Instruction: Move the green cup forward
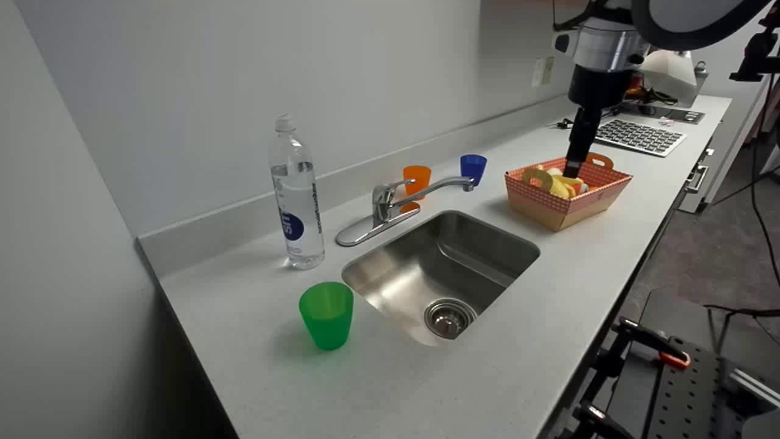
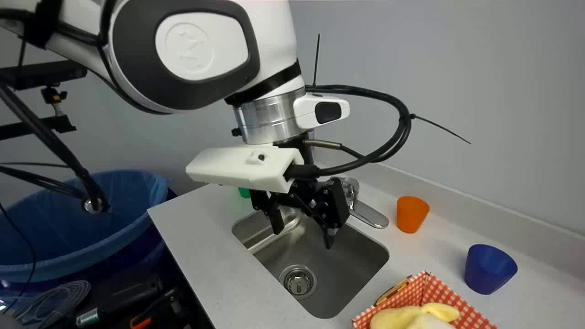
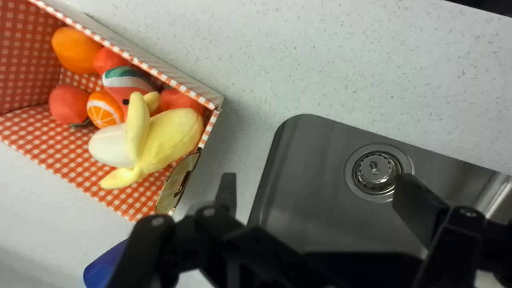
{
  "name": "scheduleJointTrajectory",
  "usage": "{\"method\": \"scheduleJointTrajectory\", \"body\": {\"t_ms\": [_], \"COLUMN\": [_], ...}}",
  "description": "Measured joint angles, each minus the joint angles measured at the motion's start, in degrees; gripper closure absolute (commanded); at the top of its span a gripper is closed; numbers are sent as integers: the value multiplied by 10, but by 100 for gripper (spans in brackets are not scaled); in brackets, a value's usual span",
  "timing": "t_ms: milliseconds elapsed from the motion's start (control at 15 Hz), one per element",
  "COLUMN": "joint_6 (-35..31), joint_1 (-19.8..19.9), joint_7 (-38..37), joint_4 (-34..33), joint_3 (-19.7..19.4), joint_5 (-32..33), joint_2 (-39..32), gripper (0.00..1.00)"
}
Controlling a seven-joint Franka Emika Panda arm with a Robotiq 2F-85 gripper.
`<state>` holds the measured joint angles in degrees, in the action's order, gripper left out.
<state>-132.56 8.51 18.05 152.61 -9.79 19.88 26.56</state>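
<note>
The green cup stands upright on the counter, beside the sink's near-left corner in an exterior view. In an exterior view only a small green piece of it shows; the arm hides the rest. The cup is out of view in the wrist view. My gripper is open and empty, with its fingers wide apart, held in the air near the sink and well away from the cup. In the wrist view the gripper has only the sink and counter between its fingers. In an exterior view the gripper shows in front of the basket, seen edge-on.
A tall water bottle stands behind the green cup. The sink lies beside the cup, with a faucet behind. An orange cup, a blue cup and a checked basket of toy fruit stand farther along.
</note>
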Motion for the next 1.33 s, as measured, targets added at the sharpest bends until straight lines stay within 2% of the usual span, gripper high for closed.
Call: {"method": "scheduleJointTrajectory", "body": {"t_ms": [1000, 1333], "joint_6": [0, 0], "joint_1": [0, -11], "joint_7": [0, -4], "joint_4": [0, -3], "joint_3": [0, 3], "joint_5": [-2, -49], "joint_2": [-2, -7], "gripper": [0, 0]}}
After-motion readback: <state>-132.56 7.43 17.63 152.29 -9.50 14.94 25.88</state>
